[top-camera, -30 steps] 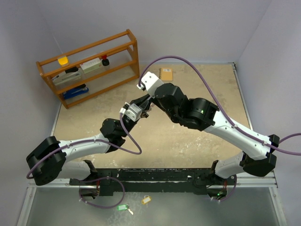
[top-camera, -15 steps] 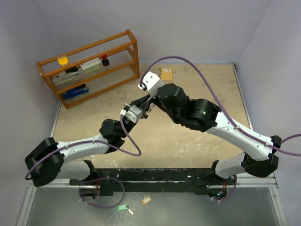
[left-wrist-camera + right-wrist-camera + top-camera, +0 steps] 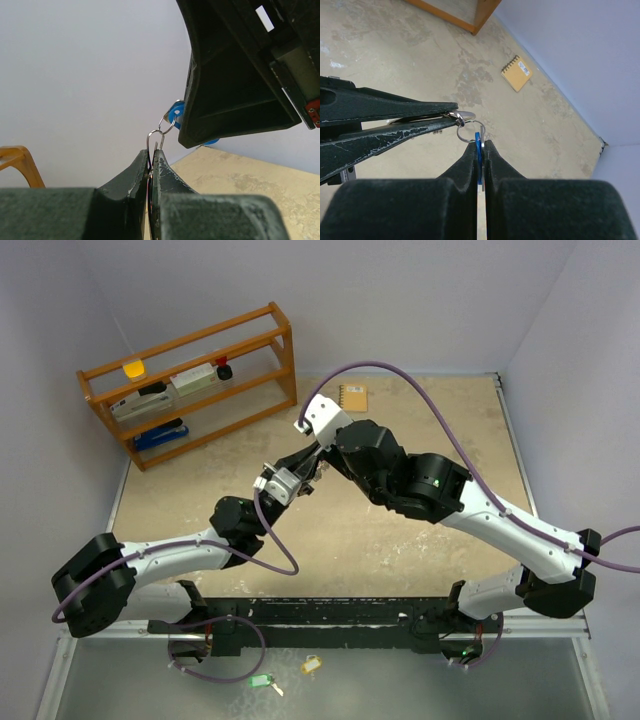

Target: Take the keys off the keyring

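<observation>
Top view: left gripper (image 3: 303,480) and right gripper (image 3: 318,466) met in mid-air, right of the rack (image 3: 190,380)

Left wrist: its jaws pinched the keyring (image 3: 155,136), rack behind; blue-tagged key (image 3: 174,114) not yet off

Right wrist: jaws clamped that key edge-on, long axis along the fingers, ring end toward the left gripper

Robot lab, plain-walled tabletop (image 3: 350,540), wooden shelf rack (image 3: 200,336)

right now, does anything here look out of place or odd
Yes: a green key tag and a yellow key tag lie off the table, on the grey surface on the near side of the arms' mounting rail. The table's top looks scuffed and patchy. Nothing else stands out.
</observation>
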You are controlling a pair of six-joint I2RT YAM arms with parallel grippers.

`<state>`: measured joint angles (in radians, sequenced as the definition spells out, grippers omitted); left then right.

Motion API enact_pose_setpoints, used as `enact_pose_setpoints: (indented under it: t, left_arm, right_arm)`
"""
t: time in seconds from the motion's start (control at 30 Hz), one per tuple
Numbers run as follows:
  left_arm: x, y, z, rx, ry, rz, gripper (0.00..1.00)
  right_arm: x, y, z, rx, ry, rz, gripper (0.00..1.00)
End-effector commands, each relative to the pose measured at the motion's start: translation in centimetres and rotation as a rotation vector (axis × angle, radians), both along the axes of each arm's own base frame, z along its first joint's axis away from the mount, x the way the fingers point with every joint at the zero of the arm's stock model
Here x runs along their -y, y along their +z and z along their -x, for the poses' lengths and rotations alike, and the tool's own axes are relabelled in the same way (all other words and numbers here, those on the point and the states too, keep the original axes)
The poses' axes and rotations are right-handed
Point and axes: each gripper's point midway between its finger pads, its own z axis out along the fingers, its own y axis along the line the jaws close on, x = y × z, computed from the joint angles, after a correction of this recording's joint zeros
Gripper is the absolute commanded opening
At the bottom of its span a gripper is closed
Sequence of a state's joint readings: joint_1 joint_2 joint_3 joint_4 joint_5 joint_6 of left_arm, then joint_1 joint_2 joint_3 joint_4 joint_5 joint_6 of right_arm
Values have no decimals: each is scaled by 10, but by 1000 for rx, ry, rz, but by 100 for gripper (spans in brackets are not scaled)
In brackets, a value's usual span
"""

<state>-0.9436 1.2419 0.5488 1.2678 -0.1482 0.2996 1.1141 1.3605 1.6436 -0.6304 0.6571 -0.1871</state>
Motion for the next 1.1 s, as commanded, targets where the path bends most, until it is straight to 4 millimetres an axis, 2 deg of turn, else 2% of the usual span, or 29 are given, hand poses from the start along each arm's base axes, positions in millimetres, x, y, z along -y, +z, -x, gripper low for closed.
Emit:
enact_pose_setpoints:
  t: [0.0, 0.67, 0.8, 1.07]
  left_arm:
    - [-25, -36, -26, -105, 162, -47, 0]
    - [-28, -55, -35, -132, 226, -118, 0]
    - [-33, -43, -33, -118, 235, -77, 0]
    - [-35, -2, -30, -47, 237, -50, 0]
  right_arm:
    - [36, 60, -3, 136, -110, -137, 0]
    - [44, 81, -3, 193, -125, -174, 0]
    - [38, 70, -3, 167, -110, -169, 0]
    - [30, 39, -1, 103, -99, -157, 0]
